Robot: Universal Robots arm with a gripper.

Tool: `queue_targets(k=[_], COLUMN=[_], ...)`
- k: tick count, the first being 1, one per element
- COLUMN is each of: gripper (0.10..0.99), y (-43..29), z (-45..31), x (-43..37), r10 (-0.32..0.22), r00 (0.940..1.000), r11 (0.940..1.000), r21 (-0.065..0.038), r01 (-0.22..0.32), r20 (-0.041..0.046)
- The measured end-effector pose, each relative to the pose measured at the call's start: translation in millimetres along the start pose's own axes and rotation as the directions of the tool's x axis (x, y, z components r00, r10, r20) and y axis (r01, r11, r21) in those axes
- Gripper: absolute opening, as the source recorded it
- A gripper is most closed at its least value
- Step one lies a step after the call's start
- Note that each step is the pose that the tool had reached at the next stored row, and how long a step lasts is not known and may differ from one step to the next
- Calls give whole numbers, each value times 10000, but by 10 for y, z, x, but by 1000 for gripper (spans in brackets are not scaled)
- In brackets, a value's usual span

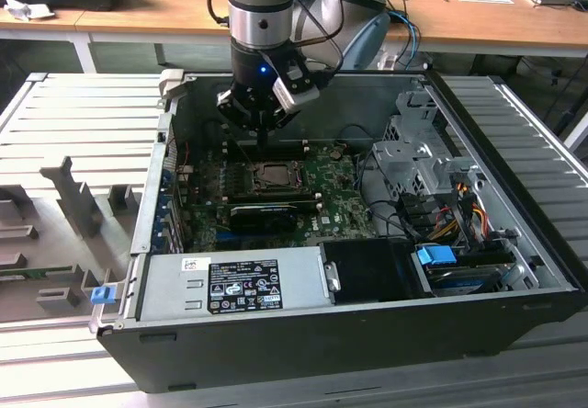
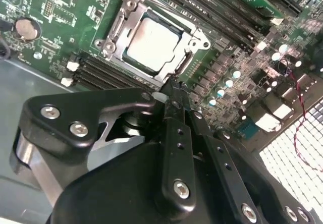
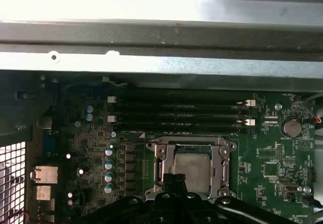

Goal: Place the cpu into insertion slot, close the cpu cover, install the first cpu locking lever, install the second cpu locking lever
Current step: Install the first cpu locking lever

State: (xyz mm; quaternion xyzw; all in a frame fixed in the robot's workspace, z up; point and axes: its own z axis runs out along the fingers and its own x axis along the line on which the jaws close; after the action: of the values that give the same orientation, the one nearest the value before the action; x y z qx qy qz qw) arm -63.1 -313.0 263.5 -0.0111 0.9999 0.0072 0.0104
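The cpu (image 2: 151,42) is lying seated under the lowered cpu cover (image 2: 199,45); the hand (image 2: 174,94), fingers seemingly pinched narrow and holding nothing, is hovering just beside the cover's corner.

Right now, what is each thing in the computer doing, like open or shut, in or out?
cpu, in place, lying flat, silvery top up.
cpu cover, folded down flat around the cpu.
tool, shut, tip down by the cpu cover's edge.
computer case, open, its inside showing.
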Motion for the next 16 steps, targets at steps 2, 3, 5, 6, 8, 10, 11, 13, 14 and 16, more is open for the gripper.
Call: queue_targets(k=[2, 3, 5, 6, 8, 10, 11, 13, 14, 16], gripper=[106, 106, 106, 106, 106, 106, 106, 106, 106, 106], y=[7, 9, 11, 11, 13, 15, 16, 17, 17, 17], z=[22, 31, 43, 46, 50, 49, 48, 49, 51, 55], x=[9, 14, 24, 32, 95, 182, 201, 227, 238, 266], r10=[0, 11, 90, 125, 154, 158, 161, 170, 178, 179], r00=[10000, 10000, 10000, 9999, 9999, 9999, 9999, 9999, 9998, 9998], r11=[10000, 10000, 10000, 9999, 9999, 9998, 9997, 9984, 9982, 9979], r21=[32, 32, 24, 17, -11, -80, -202, -533, -580, -615], r01=[0, -11, -90, -125, -154, -158, -161, -170, -177, -178], r20=[4, 5, 7, 7, 7, 7, 7, 11, 11, 11])
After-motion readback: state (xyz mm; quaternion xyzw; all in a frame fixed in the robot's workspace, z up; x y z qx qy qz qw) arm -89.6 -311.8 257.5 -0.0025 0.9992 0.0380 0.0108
